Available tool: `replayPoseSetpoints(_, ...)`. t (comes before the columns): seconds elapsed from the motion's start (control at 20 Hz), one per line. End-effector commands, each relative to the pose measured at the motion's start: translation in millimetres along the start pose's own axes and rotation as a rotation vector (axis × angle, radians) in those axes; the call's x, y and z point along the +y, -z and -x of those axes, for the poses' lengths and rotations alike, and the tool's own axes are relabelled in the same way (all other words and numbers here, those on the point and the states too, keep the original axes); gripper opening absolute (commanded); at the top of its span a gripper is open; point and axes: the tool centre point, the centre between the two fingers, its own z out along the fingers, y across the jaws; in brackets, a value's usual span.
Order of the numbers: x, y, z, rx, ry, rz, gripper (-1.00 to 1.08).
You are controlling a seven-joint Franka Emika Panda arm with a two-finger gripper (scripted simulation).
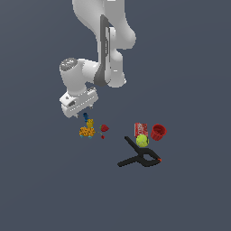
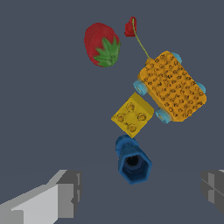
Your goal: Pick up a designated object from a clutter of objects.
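Simulated test scene; featureless dark-grey ground [image 1: 189, 198]; flat rendered shading

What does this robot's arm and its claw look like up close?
The arm is glossy white, made of thick rounded segments with dark grey bands at the joints and a grey cap on one joint. It ends in a boxy white hand; the gripper has two blocky, light grey fingers with squared tips. No cables or markings show.
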Motion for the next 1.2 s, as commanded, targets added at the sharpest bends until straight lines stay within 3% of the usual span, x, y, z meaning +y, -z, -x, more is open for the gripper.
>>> replayPoseSetpoints(0.0,-0.3,-3.0,0.3,0.000,0.000,0.000,1.00)
replayPoseSetpoints(0.9,-0.3,-49.6,0.7,0.000,0.003,0.000,1.00)
replayPoseSetpoints(0.95,-0.3,-49.6,0.7,0.000,0.003,0.000,-1.00)
replayPoseSetpoints(1.15,-0.3,-49.6,0.7,0.000,0.003,0.000,-1.00)
